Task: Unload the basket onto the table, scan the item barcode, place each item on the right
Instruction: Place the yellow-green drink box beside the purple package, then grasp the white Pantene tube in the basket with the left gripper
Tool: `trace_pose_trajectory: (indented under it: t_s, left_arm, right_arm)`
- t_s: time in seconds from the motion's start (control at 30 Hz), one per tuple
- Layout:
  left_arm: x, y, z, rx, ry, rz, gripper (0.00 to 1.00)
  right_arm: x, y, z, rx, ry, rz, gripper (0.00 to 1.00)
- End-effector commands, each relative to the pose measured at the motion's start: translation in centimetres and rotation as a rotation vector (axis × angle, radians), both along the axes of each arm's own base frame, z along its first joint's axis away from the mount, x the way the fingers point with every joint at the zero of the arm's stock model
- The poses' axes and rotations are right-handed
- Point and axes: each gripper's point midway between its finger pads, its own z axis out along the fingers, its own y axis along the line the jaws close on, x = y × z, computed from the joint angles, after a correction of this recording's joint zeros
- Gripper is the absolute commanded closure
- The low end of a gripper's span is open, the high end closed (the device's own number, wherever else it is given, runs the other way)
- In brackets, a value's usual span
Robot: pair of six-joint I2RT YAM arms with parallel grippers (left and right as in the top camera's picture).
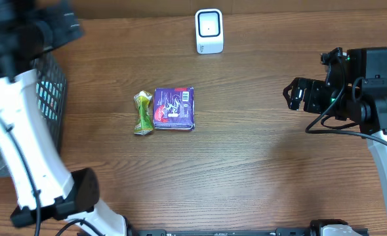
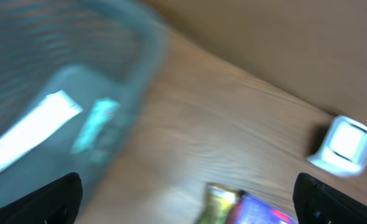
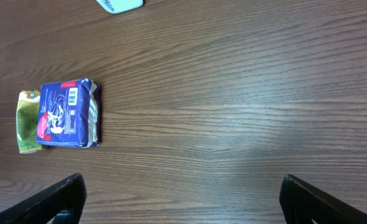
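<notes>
Wooden table [image 1: 259,164]: purple packet [image 1: 174,109] flat, barcode [image 1: 185,96] corner toward white scanner [image 1: 209,31].

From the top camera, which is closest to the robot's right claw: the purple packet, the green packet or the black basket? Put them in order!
1. The purple packet, in the middle, is nearest the right gripper.
2. The green packet comes next, right beside the purple one on the side away from the gripper.
3. The black basket, at the opposite edge of the view, is farthest.
</notes>
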Motion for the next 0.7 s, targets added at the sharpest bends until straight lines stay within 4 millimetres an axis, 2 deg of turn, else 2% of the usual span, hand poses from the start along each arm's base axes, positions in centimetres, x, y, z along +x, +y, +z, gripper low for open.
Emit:
trace_pose_trajectory:
  t_s: [0.0,0.03,0.1,0.2,0.3,0.43,0.67]
  left_arm:
    - [-3.8,7.2,-2.0,-0.040,0.081,0.229,0.00]
    - [-5.6,9.6,-2.7,-0.066,0.105,0.311,0.00]
    - [-7.9,12.7,-3.7,-0.097,0.133,0.402,0.00]
    - [-10.0,15.6,-5.3,-0.119,0.171,0.476,0.00]
    - [-10.8,17.6,-7.8,-0.084,0.256,0.509,0.00]
    - [-9.9,19.3,-11.2,-0.034,0.329,0.476,0.01]
    - [-5.7,23.1,-16.6,0.130,0.311,0.310,0.00]
  right_arm:
    - [0.4,0.1,1.0,0.001,-0.032,0.005,0.00]
    - [0.4,0.1,1.0,0.000,-0.032,0.006,0.00]
    - [0.4,0.1,1.0,-0.001,-0.033,0.007,0.00]
    - [0.4,0.1,1.0,-0.001,-0.032,0.007,0.00]
    - [0.1,0.1,0.8,-0.002,-0.016,0.007,0.00]
    - [0.1,0.1,0.8,-0.002,-0.016,0.007,0.00]
    - [0.2,0.1,0.9,-0.001,-0.021,0.007,0.00]
